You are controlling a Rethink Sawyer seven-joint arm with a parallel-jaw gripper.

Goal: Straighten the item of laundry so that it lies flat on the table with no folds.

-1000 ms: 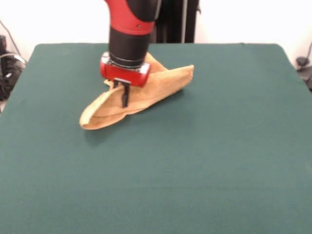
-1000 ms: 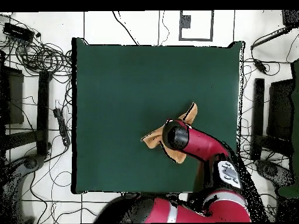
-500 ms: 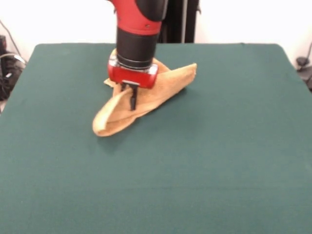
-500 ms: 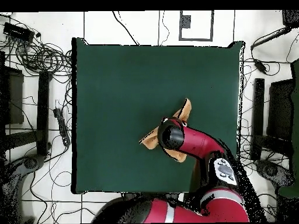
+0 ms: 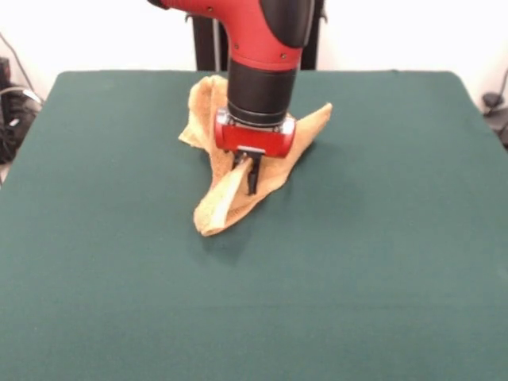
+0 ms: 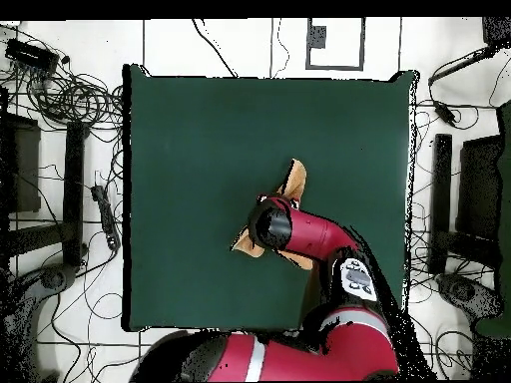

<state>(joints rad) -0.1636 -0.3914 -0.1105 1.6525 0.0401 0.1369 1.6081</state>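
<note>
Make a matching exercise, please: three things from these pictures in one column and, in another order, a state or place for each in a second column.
Column one:
1. orange-tan terry-cloth towel
2. large table covered in dark green cloth
3. black gripper under the red wrist

Column two:
A. lies flat and smooth below everything
B. bunched, drawn up into a ridge, corners spread out
C. shut on a fold of cloth

Pairs: 1-B, 2-A, 3-C

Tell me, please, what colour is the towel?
The towel is orange-tan, plain; it shows best in the front view.
</note>
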